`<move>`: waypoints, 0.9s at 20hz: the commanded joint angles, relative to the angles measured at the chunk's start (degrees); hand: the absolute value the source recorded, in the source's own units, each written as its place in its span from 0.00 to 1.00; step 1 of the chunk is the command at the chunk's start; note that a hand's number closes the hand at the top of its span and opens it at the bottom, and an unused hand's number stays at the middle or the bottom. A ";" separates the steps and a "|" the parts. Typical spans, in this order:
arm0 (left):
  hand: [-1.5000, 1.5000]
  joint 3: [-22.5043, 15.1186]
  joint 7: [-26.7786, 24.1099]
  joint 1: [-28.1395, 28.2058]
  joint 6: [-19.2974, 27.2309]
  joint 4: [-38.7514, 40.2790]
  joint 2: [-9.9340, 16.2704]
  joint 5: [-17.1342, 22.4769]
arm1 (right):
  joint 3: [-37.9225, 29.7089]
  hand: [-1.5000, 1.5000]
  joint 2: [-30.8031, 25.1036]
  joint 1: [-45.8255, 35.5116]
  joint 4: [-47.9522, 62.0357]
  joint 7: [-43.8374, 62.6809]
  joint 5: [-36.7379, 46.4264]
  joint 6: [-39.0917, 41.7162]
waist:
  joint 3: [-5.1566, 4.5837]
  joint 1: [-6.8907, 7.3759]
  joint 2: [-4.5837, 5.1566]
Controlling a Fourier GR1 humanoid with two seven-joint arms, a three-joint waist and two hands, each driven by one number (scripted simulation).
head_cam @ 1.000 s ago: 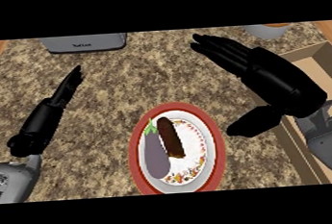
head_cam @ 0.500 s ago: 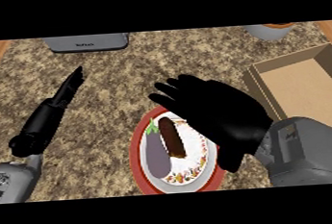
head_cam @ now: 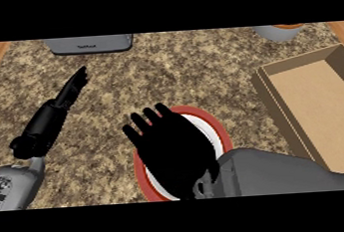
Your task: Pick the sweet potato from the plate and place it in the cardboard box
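1. The sweet potato is on the red-rimmed plate (head_cam: pixel 208 116), hidden beneath the right hand (head_cam: pixel 173 148).
2. That hand's fingers look spread and straight; curl them only once low around the potato.
3. Lift clear, then carry right to the cardboard box (head_cam: pixel 318 109).
4. The left hand (head_cam: pixel 60 107) rests open, fingers straight, at left.

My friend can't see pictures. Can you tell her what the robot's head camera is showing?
The robot's right hand is spread over a red-rimmed plate on a speckled counter, hiding what lies on it. An open cardboard box sits to the right, and the left hand rests at the left, fingers straight.
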 commanded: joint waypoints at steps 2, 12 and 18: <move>0.50 0.81 0.34 -0.53 -0.53 -0.16 -0.72 -1.68 | 2.90 0.00 5.43 3.11 0.50 8.11 3.42 3.08 | 0.06 -0.15 0.06; 0.50 3.48 -2.23 4.00 -3.50 -0.95 -0.88 -1.50 | 2.76 0.00 9.16 5.58 5.49 7.39 11.46 4.63 | 0.06 0.10 0.10; 0.50 3.57 1.80 -0.82 -3.52 0.42 -4.20 -4.01 | 1.33 0.00 9.21 8.67 10.15 -0.88 18.87 4.92 | 0.08 -0.17 0.21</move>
